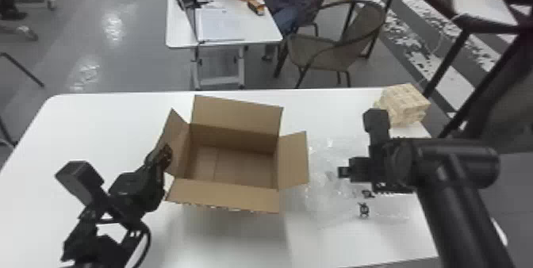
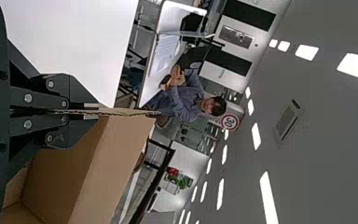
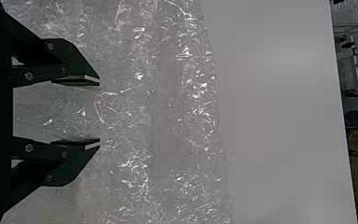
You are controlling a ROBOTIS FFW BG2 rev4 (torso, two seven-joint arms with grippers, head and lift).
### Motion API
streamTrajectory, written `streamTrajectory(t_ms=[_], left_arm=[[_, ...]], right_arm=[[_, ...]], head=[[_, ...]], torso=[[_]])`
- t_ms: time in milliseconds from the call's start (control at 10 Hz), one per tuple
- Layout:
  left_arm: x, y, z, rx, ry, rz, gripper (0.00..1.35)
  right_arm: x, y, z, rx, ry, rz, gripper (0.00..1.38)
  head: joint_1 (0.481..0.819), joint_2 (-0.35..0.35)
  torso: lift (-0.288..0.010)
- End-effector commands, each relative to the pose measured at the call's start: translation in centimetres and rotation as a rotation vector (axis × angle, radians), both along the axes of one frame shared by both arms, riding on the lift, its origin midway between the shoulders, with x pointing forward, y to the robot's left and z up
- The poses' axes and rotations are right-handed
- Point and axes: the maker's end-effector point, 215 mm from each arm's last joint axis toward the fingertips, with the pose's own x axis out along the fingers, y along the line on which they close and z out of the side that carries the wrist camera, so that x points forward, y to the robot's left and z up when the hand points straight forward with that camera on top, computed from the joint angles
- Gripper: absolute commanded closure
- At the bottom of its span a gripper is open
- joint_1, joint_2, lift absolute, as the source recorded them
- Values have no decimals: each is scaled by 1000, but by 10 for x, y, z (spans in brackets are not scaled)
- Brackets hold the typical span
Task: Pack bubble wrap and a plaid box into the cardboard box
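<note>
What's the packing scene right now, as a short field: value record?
cardboard box: open, flaps spread, empty inside
bubble wrap: spread on the table, right of the cardboard box
plaid box: table's far right corner
left end effector: closed on the cardboard box's left flap
right end effector: open, over the bubble wrap
packed: neither item

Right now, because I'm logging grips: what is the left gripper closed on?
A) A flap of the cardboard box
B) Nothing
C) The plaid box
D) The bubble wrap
A: the left gripper pinches the cardboard box's left flap between its fingers.
</note>
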Motion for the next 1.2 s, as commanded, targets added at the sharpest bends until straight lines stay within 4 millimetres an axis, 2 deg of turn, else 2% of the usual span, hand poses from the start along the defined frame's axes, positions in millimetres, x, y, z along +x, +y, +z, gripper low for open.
streamTrajectory(t_ms=[0, 200, 600, 900, 1100], left_arm=[[0, -1, 0, -6, 0, 0, 1165], [0, 0, 1, -6, -2, 2, 1165], [2, 1, 2, -6, -1, 13, 1165], [3, 8, 0, 0, 3, 38, 1165], [1, 16, 0, 3, -1, 105, 1165]], right_arm=[[1, 0, 8, 0, -20, 12, 1013], [1, -4, 27, 20, -46, 44, 1107], [-19, -27, 76, 53, -86, 94, 1113], [-35, -25, 131, 73, -173, 164, 1113], [-41, -23, 147, 88, -199, 197, 1113]], head=[[695, -104], [695, -102], [695, -113], [695, -118], [695, -108]], torso=[[-73], [-73], [-73], [-73], [-73]])
